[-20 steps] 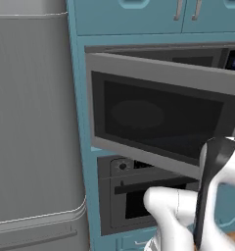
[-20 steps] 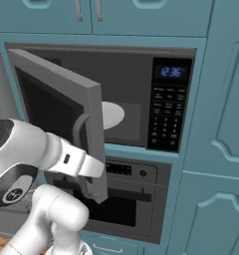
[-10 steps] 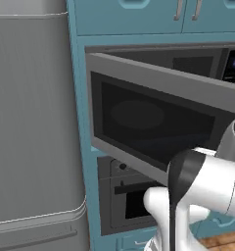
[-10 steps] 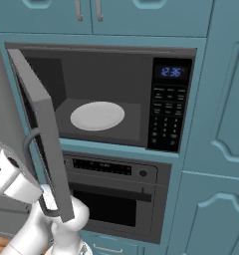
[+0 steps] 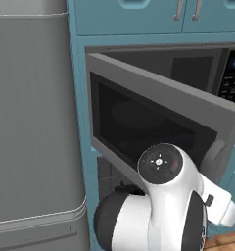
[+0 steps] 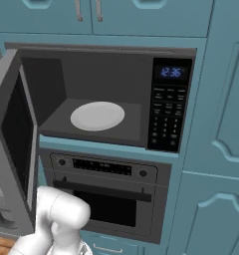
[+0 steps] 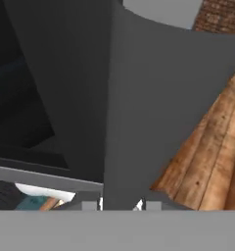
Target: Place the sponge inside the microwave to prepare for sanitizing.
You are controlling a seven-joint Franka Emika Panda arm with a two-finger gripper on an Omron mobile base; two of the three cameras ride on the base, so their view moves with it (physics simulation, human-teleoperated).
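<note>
**Microwave door standing open, grip hard to read**

The microwave (image 6: 106,99) is sitting in the blue cabinet wall with its door (image 5: 158,122) swinging wide; the pale turntable (image 6: 97,115) is lying bare inside. The arm (image 5: 163,206) is blocking the door's lower edge and part of the handle (image 5: 215,157). Fingertips (image 7: 92,204) are barely showing against the grey door; can't tell how wide they are standing, or whether they are holding anything.

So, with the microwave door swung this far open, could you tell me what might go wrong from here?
1. The microwave door stands wide open next to the arm, so swinging back toward the cavity could knock it.
2. The turntable is bare and no sponge is in sight, so the arm must travel away and return past that door.
3. The oven juts out just below the microwave; a low approach could clip its handle.
</note>
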